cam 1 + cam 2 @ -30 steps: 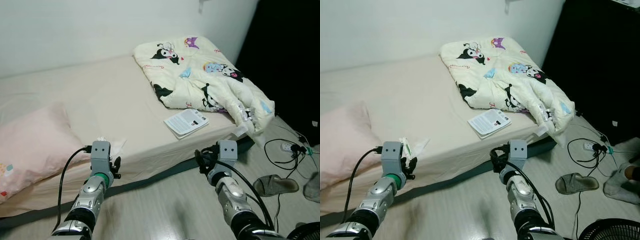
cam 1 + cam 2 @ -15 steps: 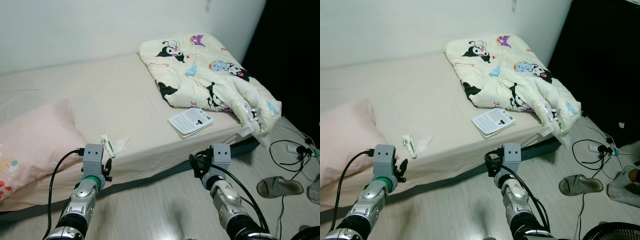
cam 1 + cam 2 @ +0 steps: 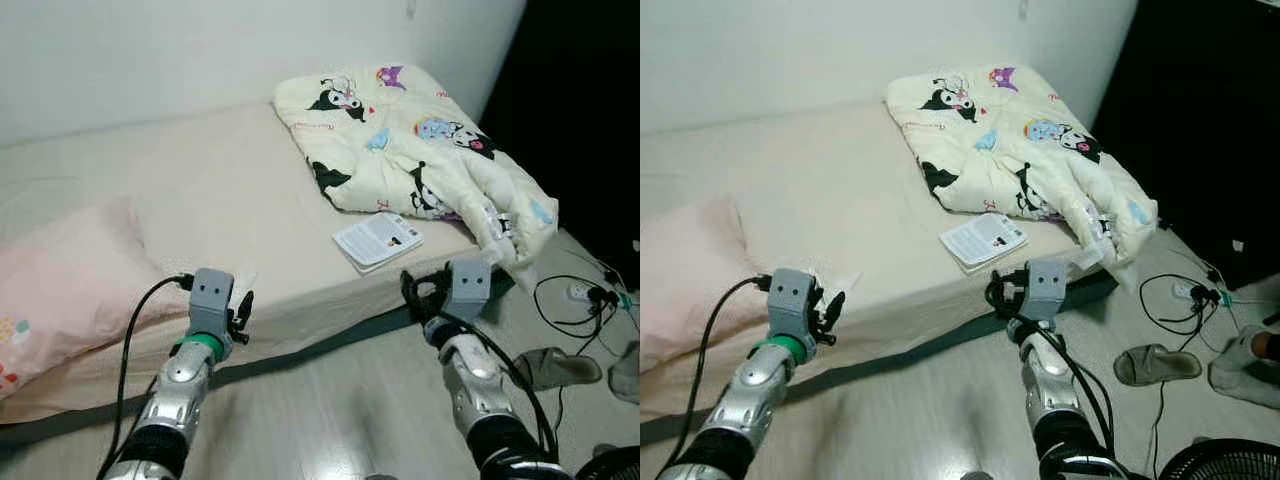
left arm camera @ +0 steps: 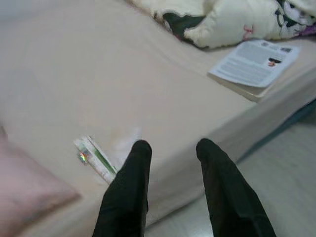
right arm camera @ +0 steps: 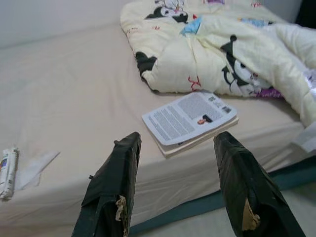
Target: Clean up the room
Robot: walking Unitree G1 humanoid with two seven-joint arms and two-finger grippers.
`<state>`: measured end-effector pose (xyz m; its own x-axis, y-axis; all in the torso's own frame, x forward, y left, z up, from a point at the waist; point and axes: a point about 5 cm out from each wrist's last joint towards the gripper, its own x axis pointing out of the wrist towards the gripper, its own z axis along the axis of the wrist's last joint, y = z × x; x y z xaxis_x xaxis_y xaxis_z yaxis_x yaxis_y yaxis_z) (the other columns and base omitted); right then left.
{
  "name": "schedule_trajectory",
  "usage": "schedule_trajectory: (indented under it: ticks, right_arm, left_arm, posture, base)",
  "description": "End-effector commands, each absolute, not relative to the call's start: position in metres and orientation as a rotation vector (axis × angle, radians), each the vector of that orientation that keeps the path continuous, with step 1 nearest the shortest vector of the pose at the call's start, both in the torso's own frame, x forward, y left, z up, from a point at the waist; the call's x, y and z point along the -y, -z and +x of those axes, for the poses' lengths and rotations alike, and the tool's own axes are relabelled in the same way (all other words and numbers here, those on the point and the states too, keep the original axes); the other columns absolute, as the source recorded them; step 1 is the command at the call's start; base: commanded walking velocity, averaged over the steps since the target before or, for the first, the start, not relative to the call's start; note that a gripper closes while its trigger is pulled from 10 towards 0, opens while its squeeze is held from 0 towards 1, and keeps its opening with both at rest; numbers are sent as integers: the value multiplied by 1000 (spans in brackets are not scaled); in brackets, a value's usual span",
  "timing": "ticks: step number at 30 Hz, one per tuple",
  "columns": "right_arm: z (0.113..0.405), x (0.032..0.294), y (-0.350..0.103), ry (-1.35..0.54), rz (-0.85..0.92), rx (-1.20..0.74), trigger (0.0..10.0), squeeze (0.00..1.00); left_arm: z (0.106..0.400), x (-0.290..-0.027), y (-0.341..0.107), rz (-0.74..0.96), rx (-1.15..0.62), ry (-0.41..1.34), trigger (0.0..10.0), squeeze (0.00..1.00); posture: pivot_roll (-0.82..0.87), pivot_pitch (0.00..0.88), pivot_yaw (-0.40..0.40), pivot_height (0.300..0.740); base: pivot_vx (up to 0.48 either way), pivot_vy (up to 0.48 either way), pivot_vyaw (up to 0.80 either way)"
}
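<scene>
Right wrist view: booklet [image 5: 190,120] (on bed [image 5: 74,98])

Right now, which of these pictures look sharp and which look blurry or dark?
Right wrist view: sharp, the booklet print lines show. Left wrist view: soft and smeared, the small packet fuzzy. Both eye views: evenly lit over the bed, slightly soft, with the far right corner falling into near black.

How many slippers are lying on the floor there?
1 in plain sight: a grey slipper on the floor right of the bed, beside the black cable. A grey shape at the picture's right edge might be another; it is cut off.
</scene>
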<state>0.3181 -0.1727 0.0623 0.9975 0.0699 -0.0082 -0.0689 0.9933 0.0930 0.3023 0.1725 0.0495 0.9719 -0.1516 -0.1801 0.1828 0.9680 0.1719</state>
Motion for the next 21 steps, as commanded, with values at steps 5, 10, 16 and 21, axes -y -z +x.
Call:
schedule_trajectory:
  ticks: [5, 10, 16, 21]
  right_arm:
    - [298, 183, -48, -10, 111, -30, 10000, 0]
    - [294, 184, -44, -10, 104, -50, 10000, 0]
    - [304, 183, -54, -28, 107, -31, 10000, 0]
    - [309, 180, -58, -42, 124, -30, 10000, 0]
  left_arm:
    - [289, -200, -41, 137, -216, 3, 10000, 0]
    - [285, -207, -38, -46, -244, -129, 10000, 0]
    - [279, -202, -40, -124, -211, -212, 10000, 0]
    - [285, -198, -54, -53, -142, -204, 10000, 0]
  posture:
    - [-80, 45, 37, 740]
    - [-63, 44, 4, 740]
    - [-35, 43, -36, 740]
    - [-22, 33, -46, 740]
  base:
    - [0, 0, 0]
    - [0, 0, 0]
    - [0, 0, 0]
    - [0, 0, 0]
